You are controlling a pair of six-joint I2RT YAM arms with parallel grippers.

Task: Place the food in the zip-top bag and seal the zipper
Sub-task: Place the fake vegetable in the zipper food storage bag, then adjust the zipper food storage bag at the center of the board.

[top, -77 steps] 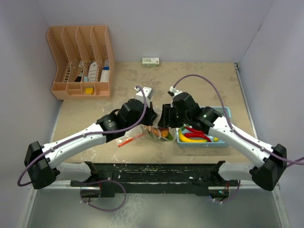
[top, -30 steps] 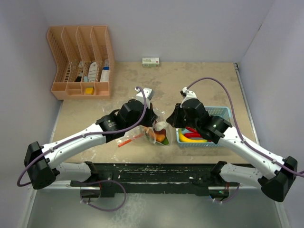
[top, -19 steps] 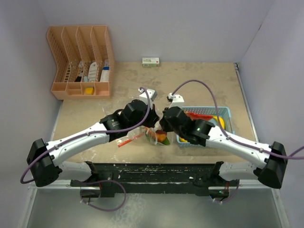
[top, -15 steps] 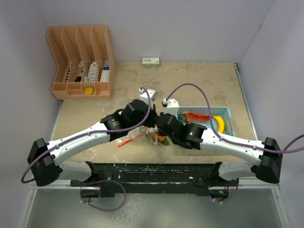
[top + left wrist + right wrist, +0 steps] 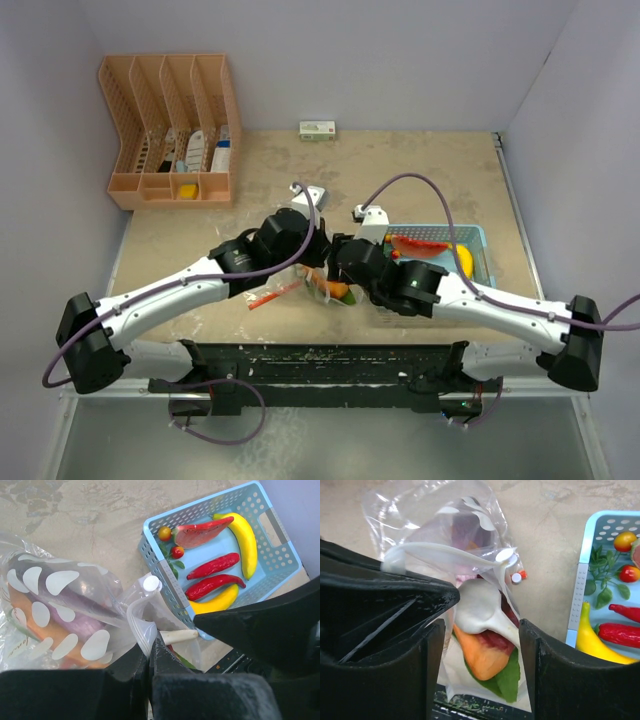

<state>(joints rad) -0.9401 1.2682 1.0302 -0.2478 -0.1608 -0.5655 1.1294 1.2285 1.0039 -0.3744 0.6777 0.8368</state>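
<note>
Clear zip-top bag (image 5: 470,530) inside right gripper (image 5: 482,630) (jaws apart)

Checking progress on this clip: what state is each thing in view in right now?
zip-top bag, mouth gaping, partly filled with food
zipper, unsealed
left claw, shut on the bag's mouth edge
right claw, open, astride the bag
light blue basket, upright, holding bananas and chili peppers not yet bagged
desk organiser, upright, slots stocked
</note>
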